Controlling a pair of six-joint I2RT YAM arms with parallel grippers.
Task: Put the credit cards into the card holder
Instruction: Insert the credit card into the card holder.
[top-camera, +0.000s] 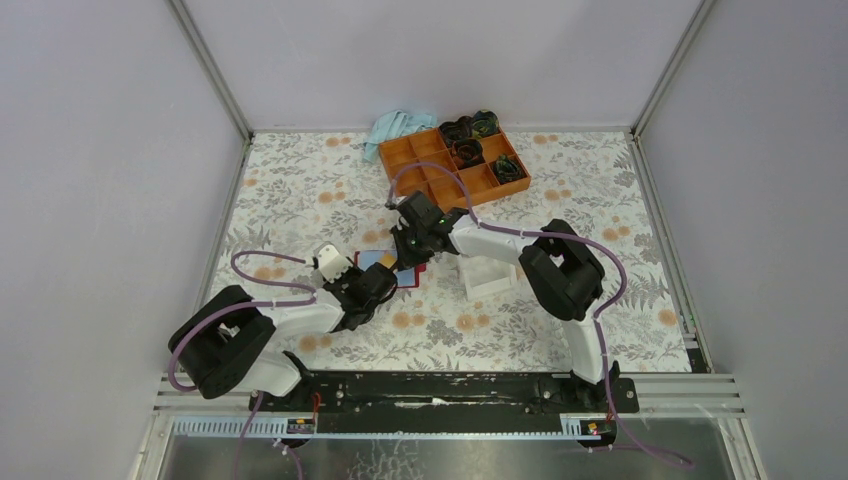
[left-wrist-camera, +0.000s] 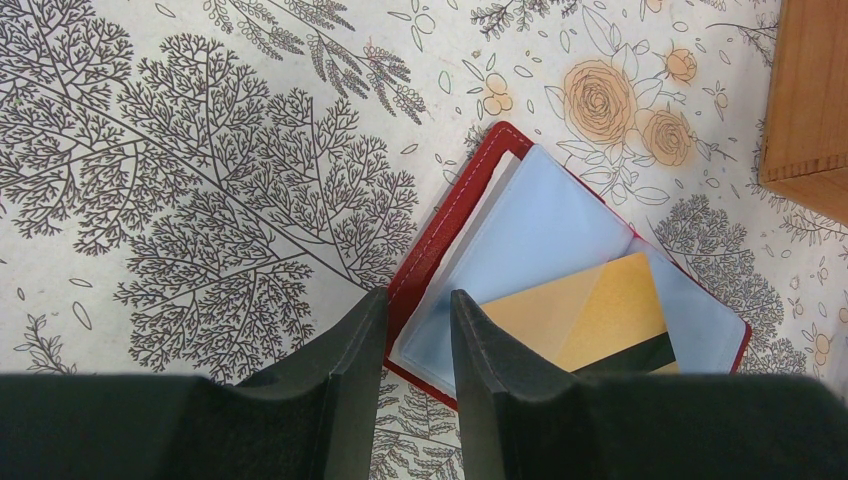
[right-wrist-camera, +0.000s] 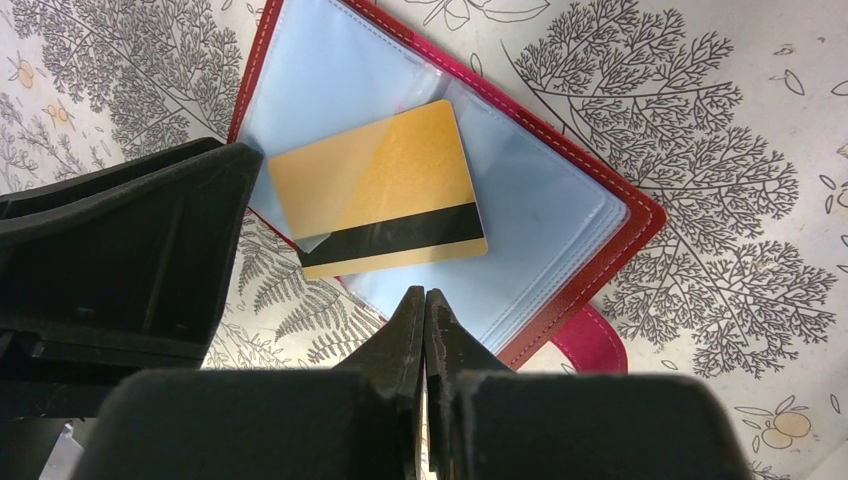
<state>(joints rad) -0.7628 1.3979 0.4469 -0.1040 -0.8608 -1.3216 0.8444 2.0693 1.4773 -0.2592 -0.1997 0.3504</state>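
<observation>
Right now I am pinching the card holder with my left gripper. Its jaws are standing partly apart, with the red cover's edge and the pale clear sleeves running between them. The holder is lying open and flat on the floral table cover, spreading away from my left fingertips.

A tan-gold credit card is resting tilted on the open sleeves, its black stripe facing up along the side nearest my right gripper. A clear leaf is overlapping the card's corner closest to my left gripper.

My right gripper is keeping its fingers pressed together. Its tips are pointing at the holder's near edge, just short of the card's striped side and apart from the card itself. I cannot tell whether they are touching the sleeve. The red snap tab is sticking out from the holder's edge just beside those tips.

Seen from above, both my grippers are meeting over the holder near the middle of the table. The orange compartment tray is sitting well apart at the far edge with a light blue cloth beside it. A white box is lying just beside my right arm.
</observation>
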